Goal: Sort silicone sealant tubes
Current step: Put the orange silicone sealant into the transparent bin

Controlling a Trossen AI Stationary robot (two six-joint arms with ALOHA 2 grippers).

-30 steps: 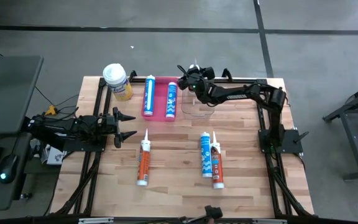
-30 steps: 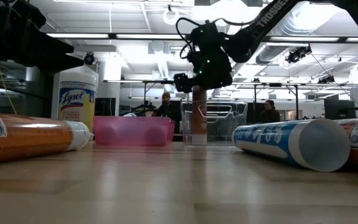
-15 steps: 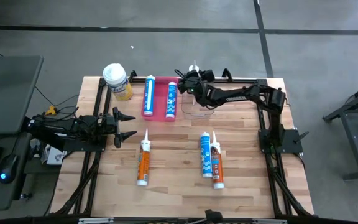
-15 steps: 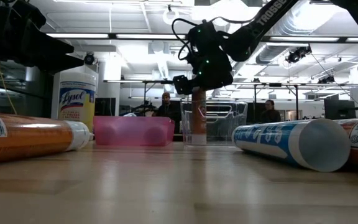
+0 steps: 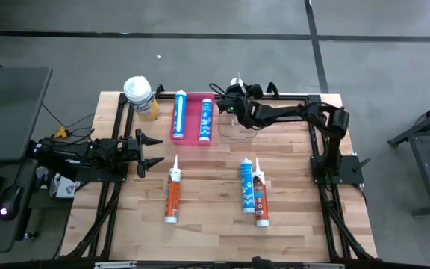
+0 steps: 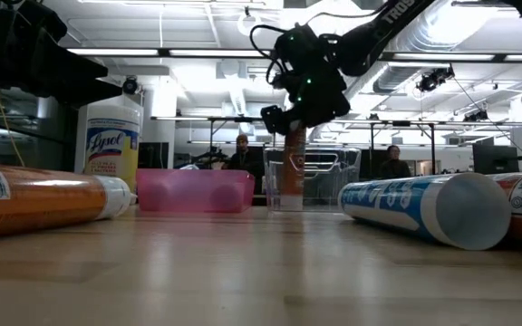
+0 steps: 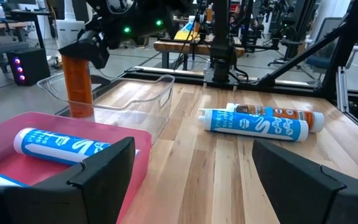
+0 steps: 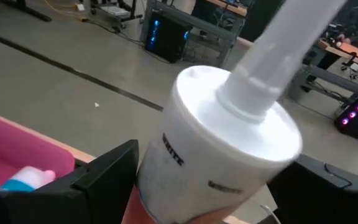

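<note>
The right gripper (image 6: 290, 116) has shifted slightly and still stands an orange sealant tube (image 6: 292, 172) upright inside the clear bin (image 5: 237, 128), fingers clamped on its top. Placement seems nearly done. The left gripper (image 5: 154, 150) waits, fingers apart.

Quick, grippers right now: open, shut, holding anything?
Left gripper: open, empty, at the table's left edge.
Right gripper: around the upright orange sealant tube with white nozzle in the clear plastic bin.
</note>
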